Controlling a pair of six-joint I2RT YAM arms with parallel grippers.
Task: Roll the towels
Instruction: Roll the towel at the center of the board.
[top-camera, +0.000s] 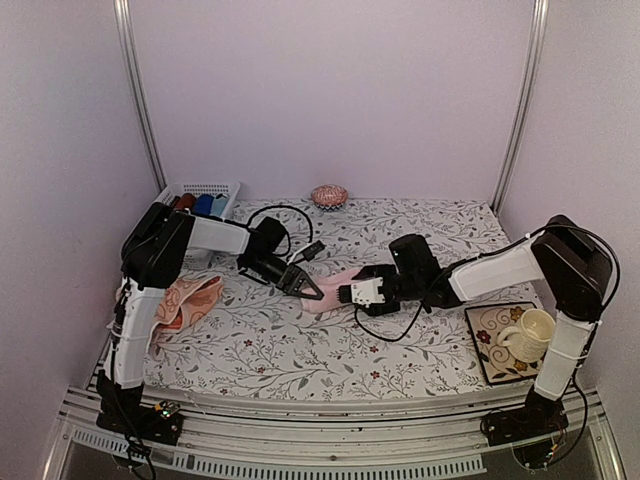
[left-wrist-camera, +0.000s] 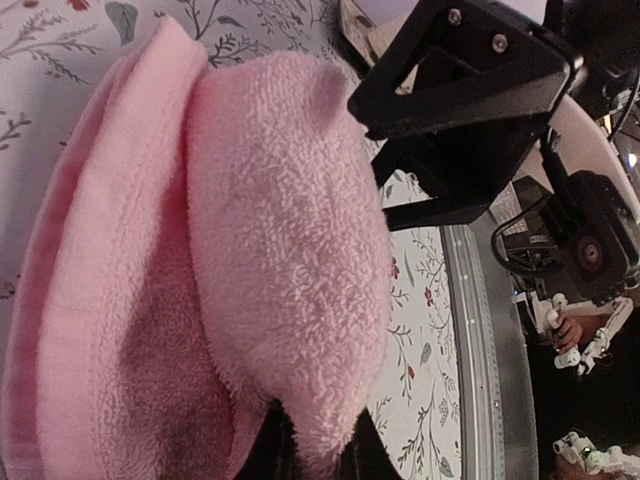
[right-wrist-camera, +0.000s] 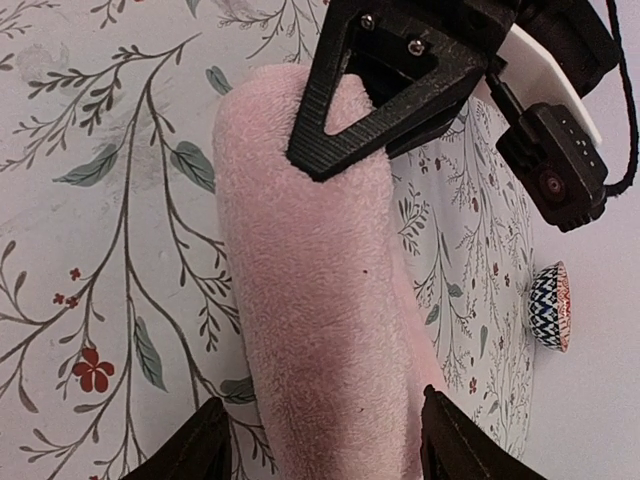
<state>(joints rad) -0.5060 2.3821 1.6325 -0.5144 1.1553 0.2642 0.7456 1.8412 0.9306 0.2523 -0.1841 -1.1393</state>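
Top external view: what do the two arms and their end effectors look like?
Both arms have white link shells with black joints. The left arm and right arm each carry black cables looping near the wrist. The left end effector has black triangular open-frame fingers; the right end effector is black with a white block.

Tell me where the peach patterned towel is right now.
In the top view the peach patterned towel lies crumpled near the table's left edge, beside the left arm, with the white basket farther back.
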